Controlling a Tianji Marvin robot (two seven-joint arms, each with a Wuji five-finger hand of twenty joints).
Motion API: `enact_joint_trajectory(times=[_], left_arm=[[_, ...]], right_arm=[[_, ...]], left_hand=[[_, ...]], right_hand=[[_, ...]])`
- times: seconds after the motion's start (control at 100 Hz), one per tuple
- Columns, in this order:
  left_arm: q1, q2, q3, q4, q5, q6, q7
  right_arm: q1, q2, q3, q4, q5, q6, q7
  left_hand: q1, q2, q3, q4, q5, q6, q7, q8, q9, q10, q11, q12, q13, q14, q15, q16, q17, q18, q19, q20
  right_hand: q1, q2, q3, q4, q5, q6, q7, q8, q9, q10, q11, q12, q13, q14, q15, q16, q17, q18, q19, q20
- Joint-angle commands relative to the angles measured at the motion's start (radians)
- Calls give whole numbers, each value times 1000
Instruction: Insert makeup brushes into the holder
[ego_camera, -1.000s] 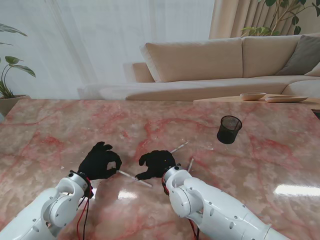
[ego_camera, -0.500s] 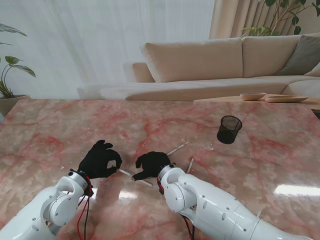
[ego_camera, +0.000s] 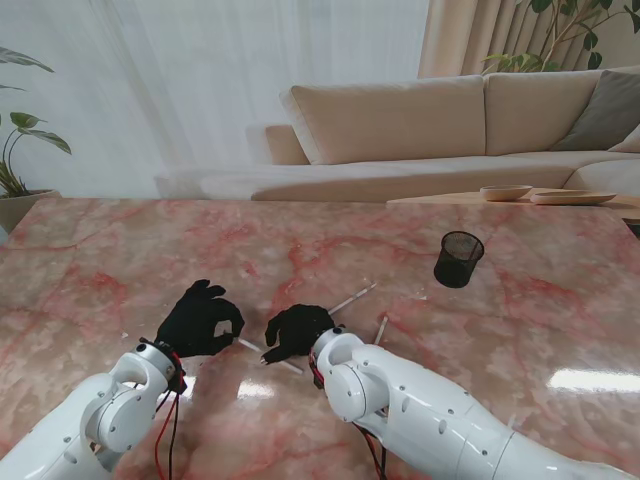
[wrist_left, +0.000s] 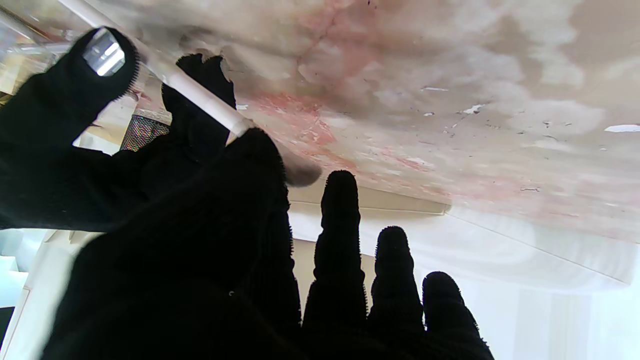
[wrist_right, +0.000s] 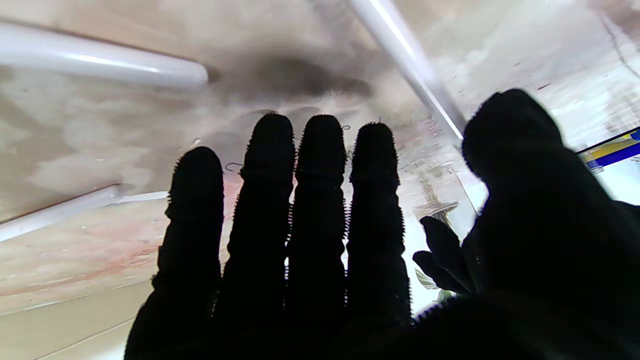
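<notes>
Left robot hand pinching white brush end; right robot hand flat, fingers extended, holding nothing, beside that brush. Holder well apart to brush's right, bare desk around

holder: black mesh, upright, far right | white brushes: flat, mid-table
</notes>
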Motion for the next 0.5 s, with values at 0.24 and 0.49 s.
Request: enact_joint_trajectory(times=[0.24, 0.49], left_arm=[[10, 1, -1, -8, 6, 10, 1], [13, 1, -2, -10, 8, 11, 0]], right_arm=[[-7, 1, -9, -6, 36, 1, 51], [-10, -3, -7, -8, 59, 5, 57]], left_hand=[[72, 34, 38, 46, 74, -23, 106, 57, 41, -15, 10, 11, 8, 24, -7, 9, -9, 4, -32, -15], [72, 34, 37, 47, 73, -22, 107, 58, 39, -17, 12, 13, 9, 23, -8, 9, -9, 5, -33, -18]], right_hand=[[109, -48, -5, -95, 21, -47, 97, -97, 47, -33, 20, 35, 46, 7, 54, 28, -2, 11, 66, 42], [150, -80, 73, -164, -6, -85, 302, -260, 91, -41, 23, 70, 71, 0, 81, 32, 16, 13, 96, 44]])
